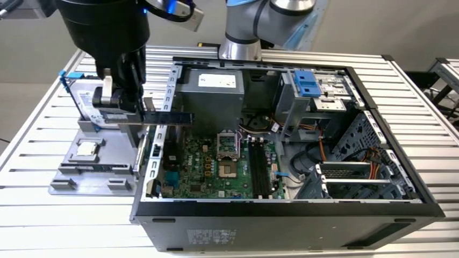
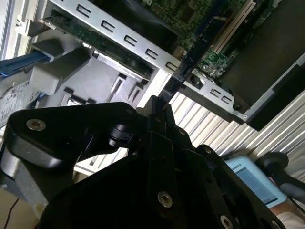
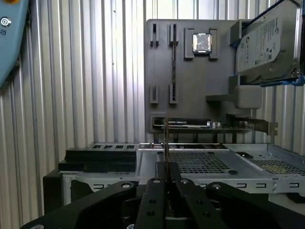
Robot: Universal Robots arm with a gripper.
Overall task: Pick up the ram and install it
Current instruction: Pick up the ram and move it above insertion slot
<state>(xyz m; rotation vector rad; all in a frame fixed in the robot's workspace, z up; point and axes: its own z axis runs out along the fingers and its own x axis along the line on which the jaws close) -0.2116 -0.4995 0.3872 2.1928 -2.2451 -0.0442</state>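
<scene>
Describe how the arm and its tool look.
The arm is a silver-grey tube with rounded joints and pale blue caps. Its tool is matt black, built of angular linked plates with silver screw heads.

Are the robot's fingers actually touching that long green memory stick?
Touching: the first wrist view shows the fingers clamped against both sides of the ram, no gap.
</scene>
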